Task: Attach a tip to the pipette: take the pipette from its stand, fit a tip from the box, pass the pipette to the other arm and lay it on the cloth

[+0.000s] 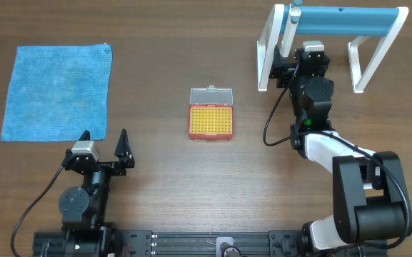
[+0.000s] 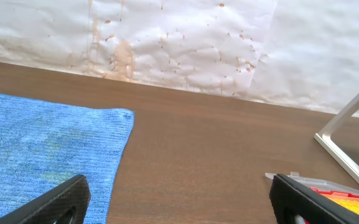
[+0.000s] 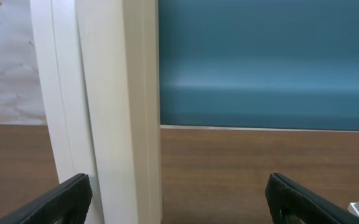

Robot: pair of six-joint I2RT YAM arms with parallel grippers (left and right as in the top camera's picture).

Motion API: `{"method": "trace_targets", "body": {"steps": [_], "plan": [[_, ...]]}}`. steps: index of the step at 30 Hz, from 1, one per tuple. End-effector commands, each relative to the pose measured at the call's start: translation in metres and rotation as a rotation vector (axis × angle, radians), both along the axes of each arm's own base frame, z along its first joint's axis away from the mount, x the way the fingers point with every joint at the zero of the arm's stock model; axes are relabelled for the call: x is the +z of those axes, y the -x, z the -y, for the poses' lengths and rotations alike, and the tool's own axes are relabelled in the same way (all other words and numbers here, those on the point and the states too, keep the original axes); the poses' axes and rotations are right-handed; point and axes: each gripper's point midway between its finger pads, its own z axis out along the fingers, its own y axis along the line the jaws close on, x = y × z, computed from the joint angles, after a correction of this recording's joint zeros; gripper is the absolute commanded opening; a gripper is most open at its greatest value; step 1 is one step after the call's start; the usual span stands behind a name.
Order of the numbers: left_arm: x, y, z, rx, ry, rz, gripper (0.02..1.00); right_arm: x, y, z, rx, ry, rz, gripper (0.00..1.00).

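- The left gripper [image 1: 104,138] sits low near the wooden counter's [image 1: 191,185] front edge with its fingers spread, holding nothing.
- Its wrist view takes in a corner of the blue woven cloth [image 2: 48,149] and an edge of the orange tip box with a clear lid [image 2: 335,196]. The top view shows the box open, mid-counter, well apart from the cloth.
- The right gripper [image 3: 179,198] is spread wide and empty, close before a white upright of the blue-barred stand [image 1: 341,21].
- The pale pipette [image 1: 295,11] appears to hang at that bar's left end, seen from above.
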Motion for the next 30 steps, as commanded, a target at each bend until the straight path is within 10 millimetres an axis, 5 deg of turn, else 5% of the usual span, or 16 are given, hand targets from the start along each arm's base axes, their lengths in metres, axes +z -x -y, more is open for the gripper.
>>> {"method": "trace_targets", "body": {"steps": [1,30], "plan": [[-0.0009,0.0003,0.0039,-0.022,-0.01,-0.001,0.932,0.0044,-0.0066,0.0037,-0.009,0.017,0.018,0.906],[-0.0009,0.0003,0.0039,-0.022,-0.01,-0.001,0.93,0.0072,-0.01,0.0104,-0.023,0.016,0.029,0.904]]}}
